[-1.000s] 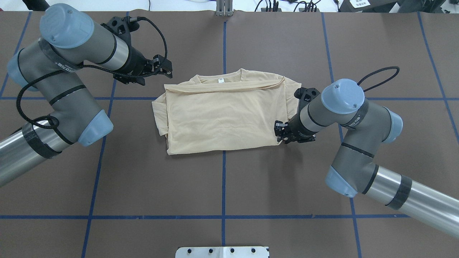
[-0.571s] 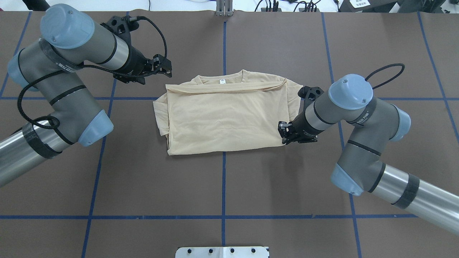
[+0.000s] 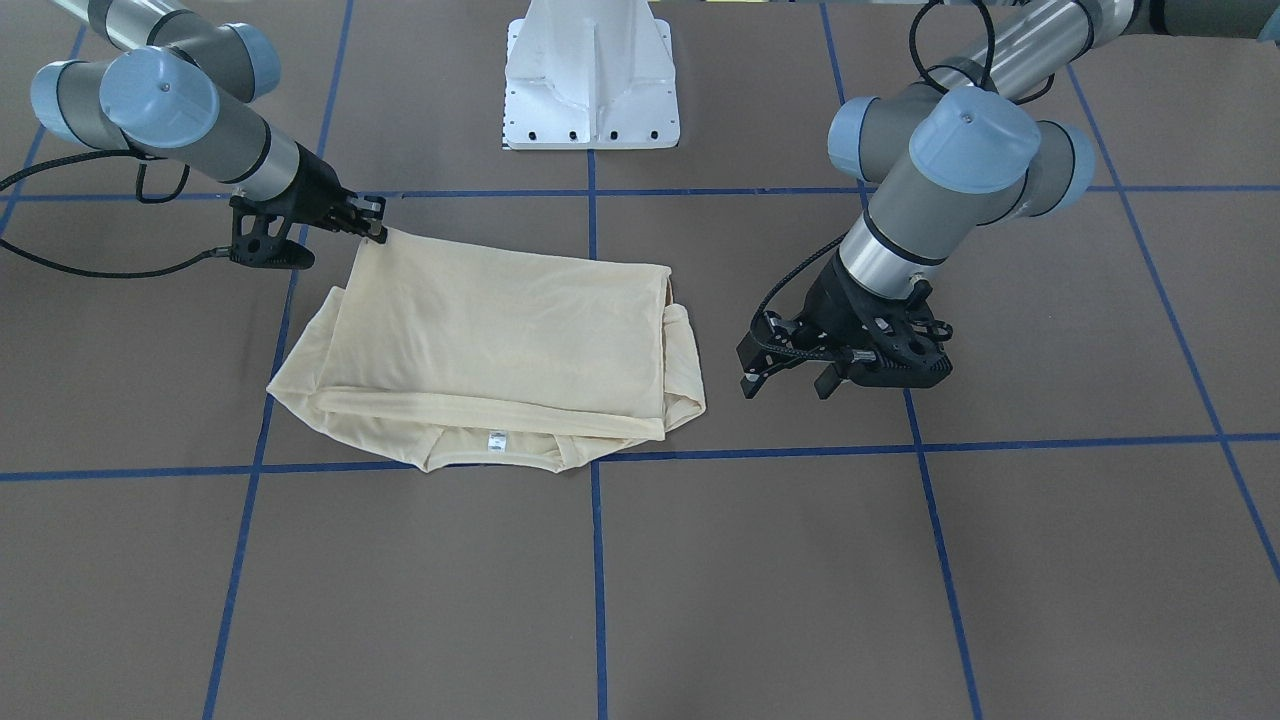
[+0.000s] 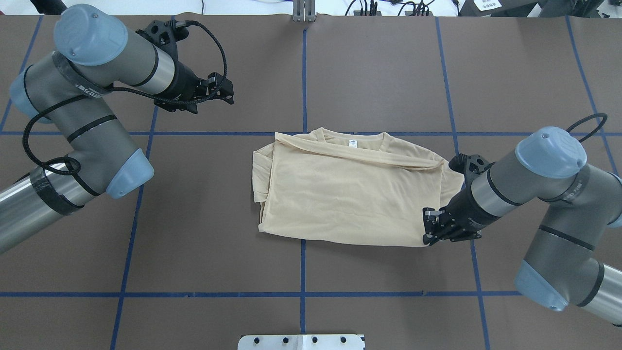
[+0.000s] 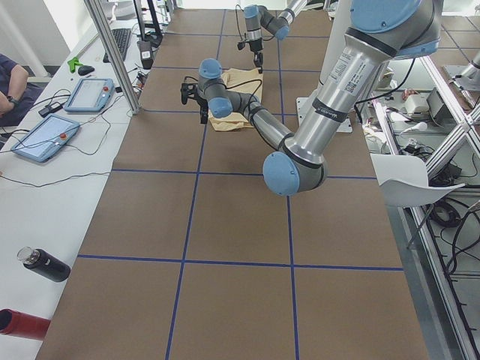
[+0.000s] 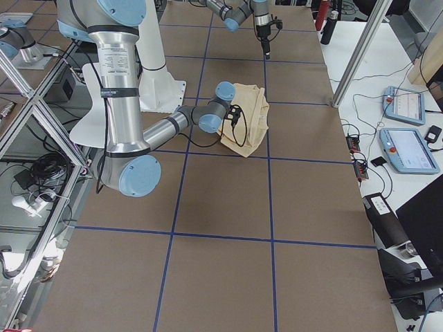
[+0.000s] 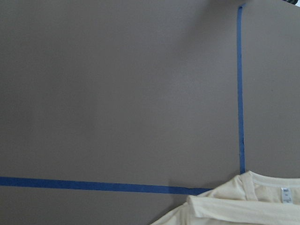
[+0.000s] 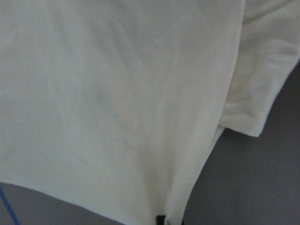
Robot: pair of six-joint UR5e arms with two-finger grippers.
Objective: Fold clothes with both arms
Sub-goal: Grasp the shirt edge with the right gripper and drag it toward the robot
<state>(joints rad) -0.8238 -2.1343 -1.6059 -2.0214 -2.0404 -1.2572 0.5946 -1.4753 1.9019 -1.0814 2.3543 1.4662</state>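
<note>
The clothes are one pale cream shirt (image 4: 350, 194), folded into a rough rectangle and lying flat right of the table's centre, with its white neck label (image 4: 352, 143) on the far edge. In the front-facing view the shirt (image 3: 480, 330) has a corner pulled up and out to the upper left. My right gripper (image 4: 428, 228) is shut on that near right corner, seen as the right gripper (image 3: 376, 232) pinching cloth. The right wrist view is filled by the shirt (image 8: 117, 93). My left gripper (image 4: 228, 92) hangs open and empty, far left of the shirt, also the left gripper (image 3: 790, 380).
Blue tape lines (image 4: 303, 73) divide the brown table into squares. The white pedestal base (image 3: 590, 75) stands at the robot's edge. Tablets (image 5: 90, 94) and a person's arm (image 5: 11, 82) are on a side desk beyond the table's far edge.
The right gripper, still holding the corner, has dragged the whole shirt to the right and toward the robot. The left arm has barely moved.
</note>
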